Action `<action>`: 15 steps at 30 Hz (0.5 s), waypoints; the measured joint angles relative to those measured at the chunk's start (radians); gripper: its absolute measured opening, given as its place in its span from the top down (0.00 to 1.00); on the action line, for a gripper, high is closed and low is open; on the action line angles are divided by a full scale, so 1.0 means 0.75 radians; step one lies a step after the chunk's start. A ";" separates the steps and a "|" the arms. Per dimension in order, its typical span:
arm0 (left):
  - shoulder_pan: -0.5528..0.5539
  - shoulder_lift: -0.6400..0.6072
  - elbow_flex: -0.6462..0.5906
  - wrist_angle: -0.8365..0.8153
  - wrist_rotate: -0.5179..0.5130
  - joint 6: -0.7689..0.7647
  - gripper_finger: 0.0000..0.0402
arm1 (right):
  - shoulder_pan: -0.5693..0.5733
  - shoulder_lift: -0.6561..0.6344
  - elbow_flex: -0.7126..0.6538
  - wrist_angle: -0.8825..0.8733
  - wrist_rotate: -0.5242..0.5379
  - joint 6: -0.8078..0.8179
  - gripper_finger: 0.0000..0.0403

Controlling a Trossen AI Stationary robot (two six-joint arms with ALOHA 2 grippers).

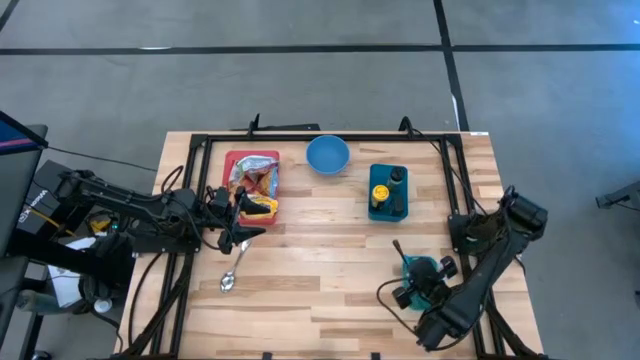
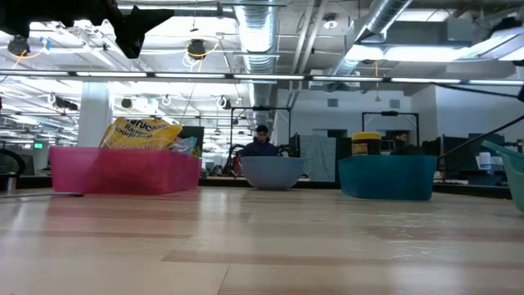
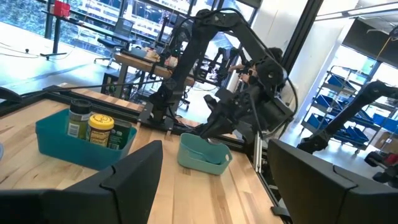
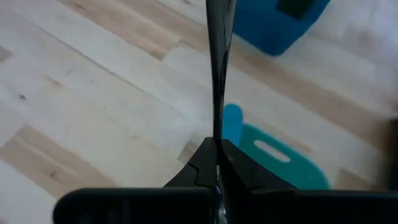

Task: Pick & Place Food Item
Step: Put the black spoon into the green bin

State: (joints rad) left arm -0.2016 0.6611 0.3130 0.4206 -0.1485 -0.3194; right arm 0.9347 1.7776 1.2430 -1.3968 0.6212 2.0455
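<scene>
Table point(image 1: 330, 270), wood, near edge cut off in high view. Pink bin point(image 1: 252, 187) far left, food packets point(image 1: 256, 183) heaped inside, partly hidden by left gripper point(image 1: 243, 215); packet labels unreadable, long axis unclear. Left jaws released, empty. Right gripper point(image 1: 412, 270) near right, jaws clenched on a thin dark handle.

Bare tabletop point(image 1: 330, 270) spans the middle and six o'clock edge. Toward twelve o'clock stand a pink bin point(image 1: 254, 186), blue bowl point(image 1: 327, 155) and teal bin point(image 1: 388, 192). A spoon point(image 1: 233, 268) lies at eight o'clock, a teal dish point(image 1: 421, 275) at four.
</scene>
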 joint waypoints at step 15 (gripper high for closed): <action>0.000 0.000 0.000 0.000 0.000 0.000 0.29 | 0.125 0.127 -0.078 0.105 -0.030 0.155 1.00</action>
State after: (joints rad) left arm -0.2016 0.6610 0.3130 0.4206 -0.1482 -0.3191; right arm 1.0280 1.8726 1.1845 -1.3181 0.5987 2.1618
